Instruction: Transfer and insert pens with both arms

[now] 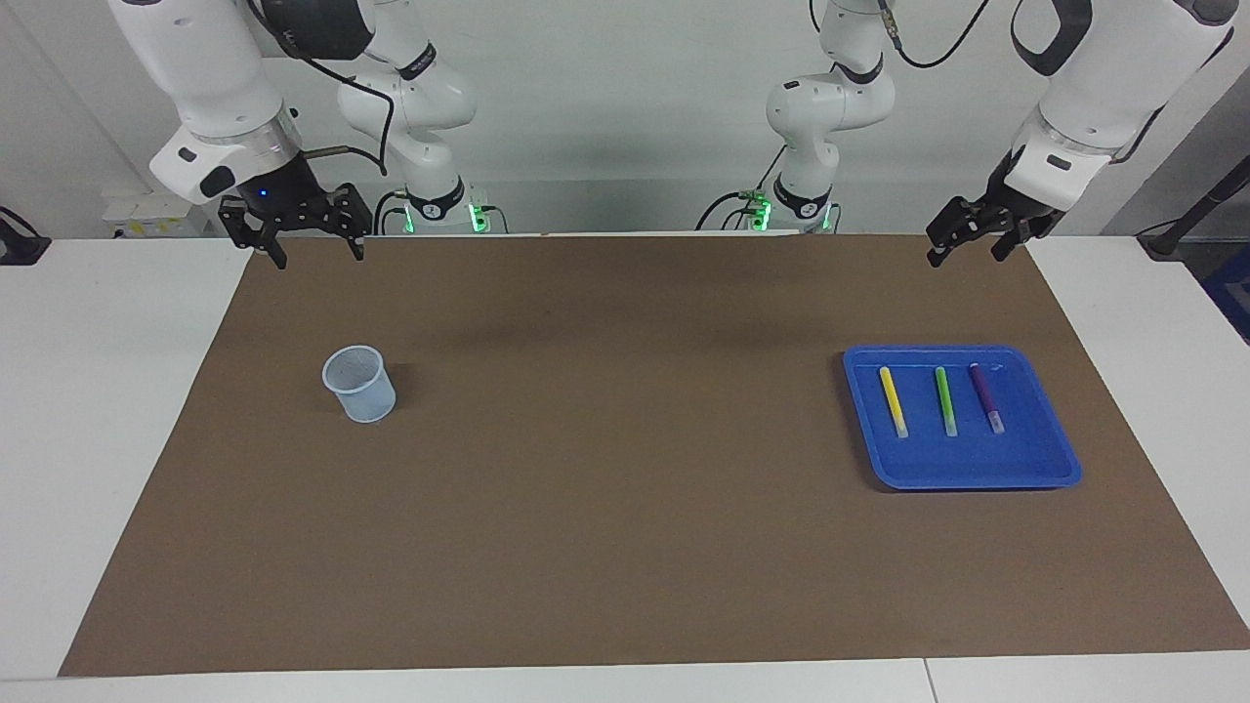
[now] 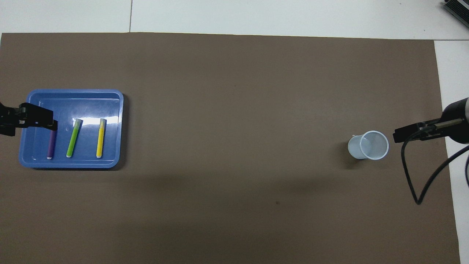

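While both arms hang up at the top of the facing view, nothing on the counter (image 1: pixel 117 410) is being touched. Left claw (image 1: pixel 967 244), upper right of that frame, black and bony, fingers spread wide and holding nothing, hovering over the edge of the brown mat (image 1: pixel 625 547) nearest the robots. Right claw (image 1: pixel 314 246), upper left, the same blocky black linkage under a glossy white wrist, fingers apart too, bare between them, above its own corner of the mat.

Down on the mat, flat and matte like card, sits the blue tray (image 1: pixel 1035 469) at the right of the facing view: glossy plastic, rounded corners, a shallow raised rim. Inside it lie the three pens, side by side but apart, roughly parallel: yellow pen (image 1: pixel 893 400), green pen (image 1: pixel 945 400), purple pen (image 1: pixel 985 396). Slim little cylinders, each with a pale translucent end pointing away from the robots.

Over at the left of the frame, well apart from the tray, the cup (image 1: pixel 360 384) stands upright: pale bluish, tapered, round open mouth.

From overhead, the left claw's dark tip overlaps the tray's edge at the frame's left, covering the top of the purple pen.
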### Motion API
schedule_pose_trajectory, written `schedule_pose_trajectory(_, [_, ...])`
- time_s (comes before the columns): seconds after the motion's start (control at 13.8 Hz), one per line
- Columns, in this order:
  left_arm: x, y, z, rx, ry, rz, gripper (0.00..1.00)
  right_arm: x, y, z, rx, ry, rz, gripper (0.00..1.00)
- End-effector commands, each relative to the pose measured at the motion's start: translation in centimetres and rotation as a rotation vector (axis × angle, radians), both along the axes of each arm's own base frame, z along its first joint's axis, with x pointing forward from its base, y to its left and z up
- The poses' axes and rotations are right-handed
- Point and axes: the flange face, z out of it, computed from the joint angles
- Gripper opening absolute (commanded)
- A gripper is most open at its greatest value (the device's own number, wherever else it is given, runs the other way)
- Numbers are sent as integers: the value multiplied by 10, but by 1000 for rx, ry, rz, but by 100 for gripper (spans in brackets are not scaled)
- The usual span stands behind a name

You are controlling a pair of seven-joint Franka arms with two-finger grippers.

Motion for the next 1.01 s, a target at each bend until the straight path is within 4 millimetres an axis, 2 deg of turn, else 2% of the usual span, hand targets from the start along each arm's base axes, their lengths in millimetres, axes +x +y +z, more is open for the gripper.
schedule_pose_trajectory(0.0, [-7,-2,-3,-9,-17,3,100,-6,-1,2,23,-1,-11,100])
schedule_pose_trajectory(0.43, [-10,1,-9,-6,-33,17,100,-6,-1,2,23,-1,-11,100])
schedule_pose_trajectory(0.94, [-15,10,-52,0,-64,43,100,-6,-1,2,23,-1,-11,100])
